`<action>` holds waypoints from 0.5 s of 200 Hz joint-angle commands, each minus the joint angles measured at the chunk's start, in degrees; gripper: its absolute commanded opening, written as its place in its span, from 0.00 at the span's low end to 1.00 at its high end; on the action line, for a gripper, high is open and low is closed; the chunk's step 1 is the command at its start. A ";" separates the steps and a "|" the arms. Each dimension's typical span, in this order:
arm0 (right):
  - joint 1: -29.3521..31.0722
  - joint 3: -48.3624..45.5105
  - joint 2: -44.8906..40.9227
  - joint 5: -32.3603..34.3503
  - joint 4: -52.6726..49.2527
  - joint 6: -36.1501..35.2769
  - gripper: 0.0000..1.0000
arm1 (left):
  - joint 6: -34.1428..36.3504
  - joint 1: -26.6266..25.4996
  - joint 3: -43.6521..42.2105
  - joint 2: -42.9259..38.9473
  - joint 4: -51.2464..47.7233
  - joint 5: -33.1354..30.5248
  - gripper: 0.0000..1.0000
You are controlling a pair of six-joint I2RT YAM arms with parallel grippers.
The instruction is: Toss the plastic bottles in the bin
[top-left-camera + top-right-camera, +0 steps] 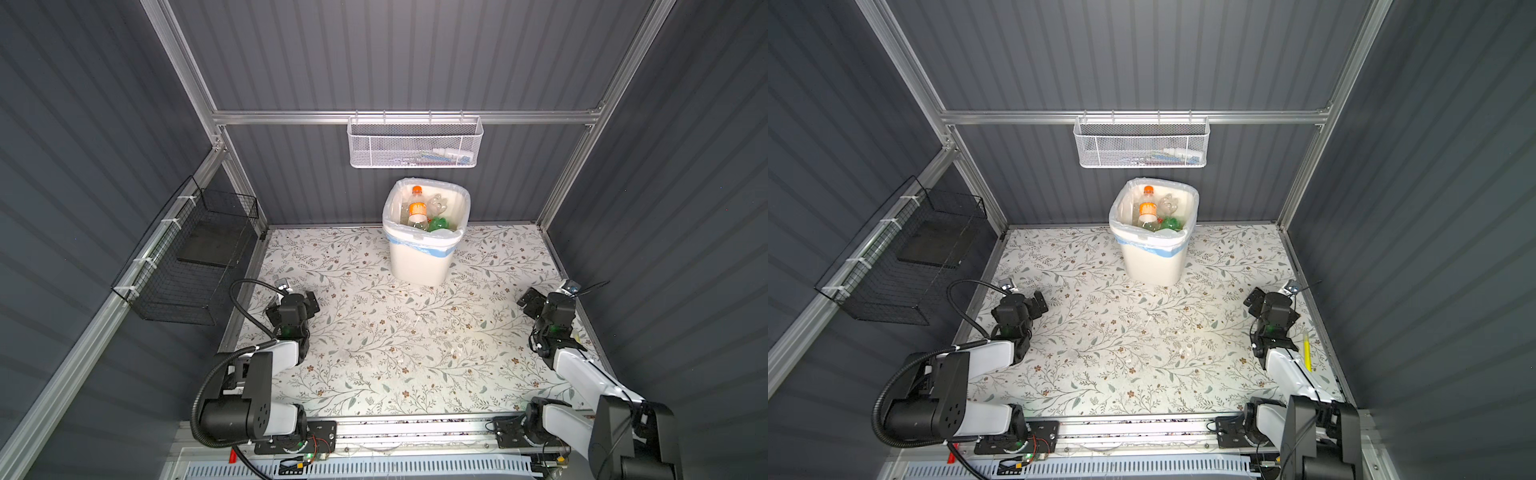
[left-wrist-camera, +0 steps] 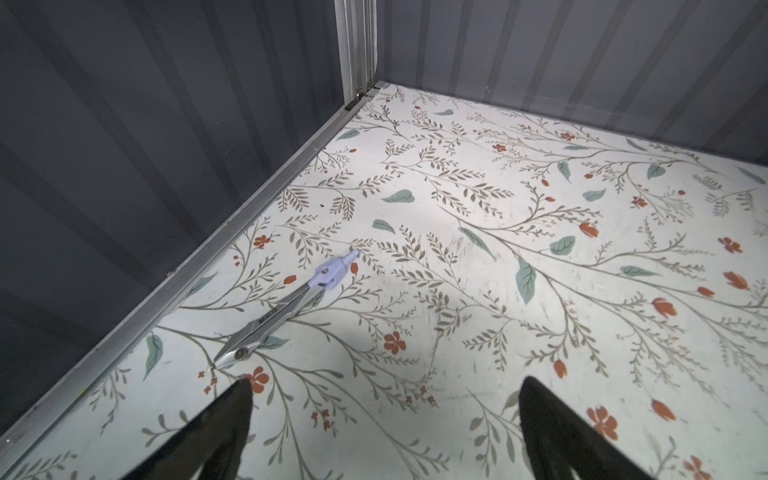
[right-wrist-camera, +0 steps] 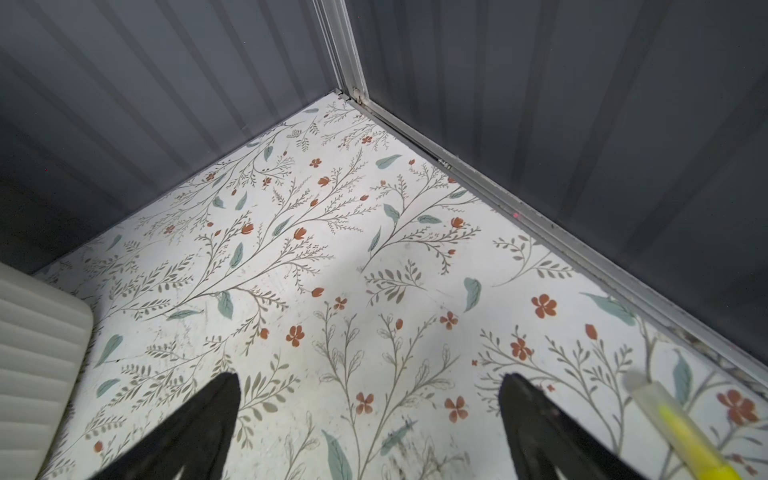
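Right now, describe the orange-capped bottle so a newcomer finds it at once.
Find the cream-white bin at the back middle of the floral table, under the white mesh basket. Inside it, the orange-capped bottle leans with its cap toward the back wall. Only it has an orange cap and an orange-and-white label; beside it are a clear bottle and a green bottle.

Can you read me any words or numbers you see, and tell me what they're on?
Nothing reads clearly.
Orange label on a plastic bottle in the bin: print too blurred.
Leg of the drawing compass: dark print, too small to read.
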 commanded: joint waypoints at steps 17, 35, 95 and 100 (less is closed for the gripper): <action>-0.15 -3.32 4.35 -0.25 16.81 -5.04 0.99 | 4.64 0.24 -2.37 11.53 23.02 3.41 1.00; -0.19 -3.92 7.00 -3.26 22.52 -7.25 0.99 | 6.36 0.21 -1.22 15.60 25.50 6.01 1.00; 3.22 -2.79 16.86 -13.36 31.27 -14.74 0.99 | 8.20 0.15 5.56 15.62 12.58 11.22 1.00; 3.57 -3.49 19.34 -13.12 36.68 -15.25 0.99 | 8.20 0.15 5.44 15.74 12.96 11.27 1.00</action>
